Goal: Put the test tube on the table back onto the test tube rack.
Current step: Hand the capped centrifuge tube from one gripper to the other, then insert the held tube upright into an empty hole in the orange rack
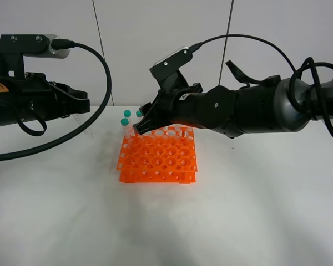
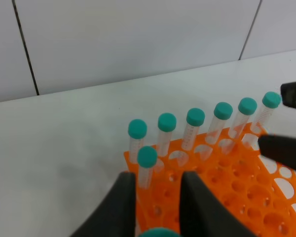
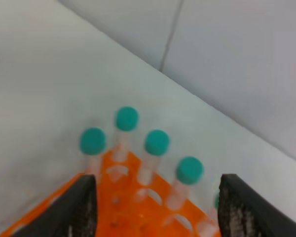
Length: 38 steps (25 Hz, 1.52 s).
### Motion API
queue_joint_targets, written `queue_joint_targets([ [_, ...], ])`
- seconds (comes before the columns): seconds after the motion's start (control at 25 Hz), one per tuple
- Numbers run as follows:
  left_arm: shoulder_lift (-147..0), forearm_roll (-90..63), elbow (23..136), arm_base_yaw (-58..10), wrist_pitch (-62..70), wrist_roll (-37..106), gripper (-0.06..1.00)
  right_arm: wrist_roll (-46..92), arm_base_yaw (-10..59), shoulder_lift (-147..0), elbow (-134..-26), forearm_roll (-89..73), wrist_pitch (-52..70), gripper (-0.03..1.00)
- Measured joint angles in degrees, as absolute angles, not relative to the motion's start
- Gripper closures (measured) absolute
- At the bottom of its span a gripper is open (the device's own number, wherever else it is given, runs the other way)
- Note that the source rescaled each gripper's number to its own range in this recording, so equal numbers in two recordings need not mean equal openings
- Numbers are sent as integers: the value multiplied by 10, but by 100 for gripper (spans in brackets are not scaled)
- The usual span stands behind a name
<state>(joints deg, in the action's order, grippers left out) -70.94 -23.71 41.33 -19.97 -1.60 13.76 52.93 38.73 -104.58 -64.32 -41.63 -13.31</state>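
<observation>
tube: clear plastic test tube (image 2: 159, 232), only its teal screw cap edge showing, pinched between left gripper (image 2: 158, 176) fingers, behind their tips | axis: body and tip hidden, cannot tell | right gripper (image 3: 158, 178): wide, empty, above orange holed plastic rack (image 1: 155, 160)

Test tube rack (image 1: 158, 158): bright orange, patterned with a regular grid of round holes. Tube caps (image 2: 166, 122): teal-green; tube bodies clear. Counter (image 1: 255, 210): plain matte white. Right pincer fingers (image 3: 84, 207): black. Wall (image 1: 155, 33): white panels, dark seams.
</observation>
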Motion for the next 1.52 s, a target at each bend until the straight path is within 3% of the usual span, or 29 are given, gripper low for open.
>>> queue_joint_targets([
  [0.32,-709,-237,413,-200,-15,138,94,529,315,-1046,-643,-477,-49,32],
  [0.64,-709,-237,413,-200,-12,138,94,529,265,-1046,-643,-401,0,33],
  [0.84,-709,-237,413,-200,-11,138,94,514,222,-1046,-643,-366,24,49],
  [1.0,-709,-237,413,-200,-11,138,94,477,191,-1046,-643,-284,67,52],
  [1.08,-709,-237,413,-200,-11,138,94,422,174,-1046,-643,-235,81,50],
  [1.28,-709,-237,413,-200,-10,138,94,259,126,-1046,-643,-99,113,28],
  [1.52,-709,-237,413,-200,-7,138,94,69,88,-1046,-643,7,138,25],
])
